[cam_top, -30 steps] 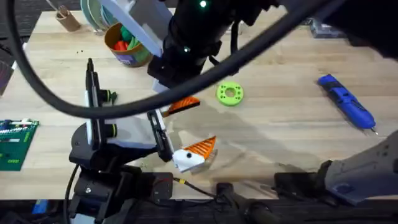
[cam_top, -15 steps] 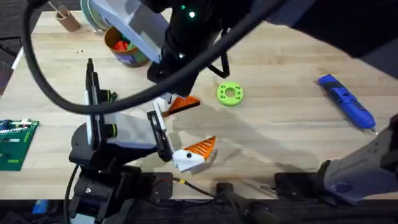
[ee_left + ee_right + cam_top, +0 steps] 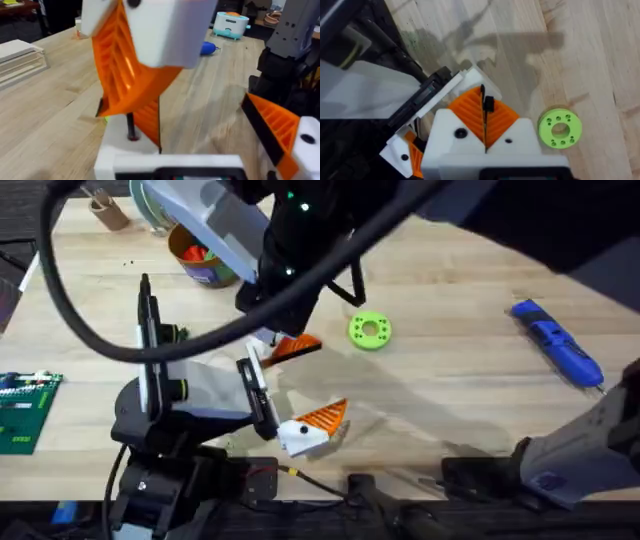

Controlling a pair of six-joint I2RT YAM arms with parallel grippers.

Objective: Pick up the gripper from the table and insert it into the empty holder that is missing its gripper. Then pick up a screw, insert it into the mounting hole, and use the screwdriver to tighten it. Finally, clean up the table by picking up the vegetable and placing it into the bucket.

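On the pale wooden table [image 3: 450,370], the right gripper [image 3: 485,131] hangs over the middle, its orange pads pressed together on what looks like a thin dark screw. The left gripper [image 3: 300,390] stands apart beside it. The screwdriver [image 3: 557,356] lies near the right edge, the bucket [image 3: 200,250] at the far left.

Light wood plank tabletop [image 3: 460,370]. On it: blue screwdriver [image 3: 557,355] near the right edge; bright green flat ring [image 3: 369,331] at centre; yellow-brown bucket [image 3: 203,260] and tan wooden cup [image 3: 108,212] far left; green circuit board [image 3: 22,410] at the left edge.
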